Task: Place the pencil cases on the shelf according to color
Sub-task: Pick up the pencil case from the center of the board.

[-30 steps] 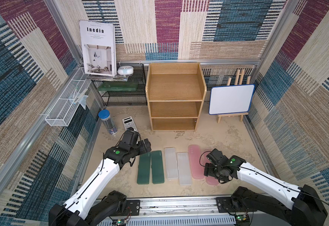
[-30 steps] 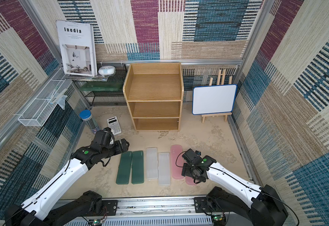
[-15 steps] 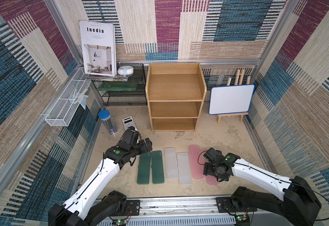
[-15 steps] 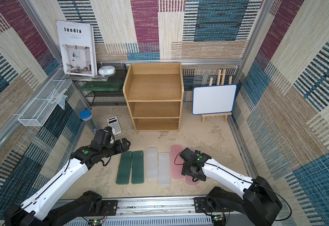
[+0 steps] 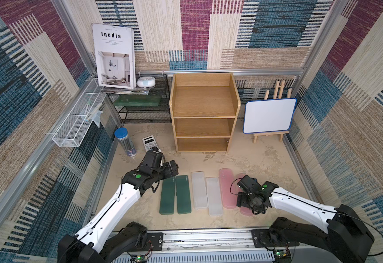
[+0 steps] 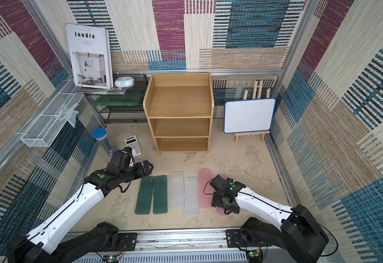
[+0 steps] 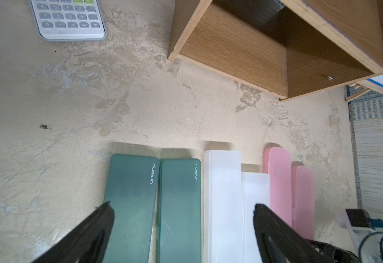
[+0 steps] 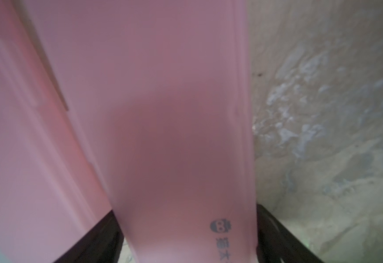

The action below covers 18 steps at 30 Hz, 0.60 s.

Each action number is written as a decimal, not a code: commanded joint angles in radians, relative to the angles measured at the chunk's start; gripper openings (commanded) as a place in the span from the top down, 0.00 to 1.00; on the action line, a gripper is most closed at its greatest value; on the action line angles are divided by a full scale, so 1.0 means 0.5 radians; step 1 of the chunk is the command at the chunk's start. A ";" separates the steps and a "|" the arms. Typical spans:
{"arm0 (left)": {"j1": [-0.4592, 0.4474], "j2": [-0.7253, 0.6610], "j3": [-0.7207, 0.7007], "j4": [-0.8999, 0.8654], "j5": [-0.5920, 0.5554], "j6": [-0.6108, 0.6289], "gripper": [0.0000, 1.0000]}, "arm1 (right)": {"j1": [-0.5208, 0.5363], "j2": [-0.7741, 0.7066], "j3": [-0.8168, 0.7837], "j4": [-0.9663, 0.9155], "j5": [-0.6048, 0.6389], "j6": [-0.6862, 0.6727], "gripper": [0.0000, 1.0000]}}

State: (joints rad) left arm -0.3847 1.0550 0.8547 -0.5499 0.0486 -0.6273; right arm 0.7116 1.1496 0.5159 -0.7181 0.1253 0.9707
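The shelf stands at 12 o'clock on the sandy table, against the back wall, and all three of its tiers are bare. All six pencil cases lie flat toward 6 o'clock, in one row, with their long sides pointing from 6 to 12. From the 9 o'clock end there are the first green case and the second green case, touching each other. Next come the first frosted case and the second frosted case, which sits a little more toward 6 o'clock. Then comes the inner pink case, and last the outer pink case at the 3 o'clock end. The left gripper hovers above the 12 o'clock ends of the green cases. Its jaws are spread wide and nothing is between them. The right gripper is low over the outer pink case. In the right wrist view one black finger sits at each long edge of this case. Whether they already press it or only stand beside it, I cannot tell. A grey calculator lies near 10 o'clock, just behind the left gripper, beside a blue-capped tube. A small whiteboard on an easel stands at 2 o'clock, beside the shelf.
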 commanded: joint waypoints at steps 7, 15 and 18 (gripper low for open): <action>-0.002 0.002 0.004 0.026 -0.003 0.009 0.00 | 0.051 0.125 -0.019 0.036 -0.011 0.049 0.14; 0.000 -0.014 0.026 0.002 -0.008 0.013 0.00 | 0.112 0.088 -0.013 0.008 0.042 0.098 0.25; -0.002 -0.020 0.037 0.000 -0.001 0.004 0.00 | 0.114 -0.050 0.012 -0.054 0.061 0.108 0.29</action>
State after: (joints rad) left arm -0.3847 1.0489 0.8646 -0.5503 0.0486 -0.6273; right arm 0.7662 1.1568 0.5217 -0.7124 0.1661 0.9916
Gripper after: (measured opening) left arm 0.996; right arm 0.739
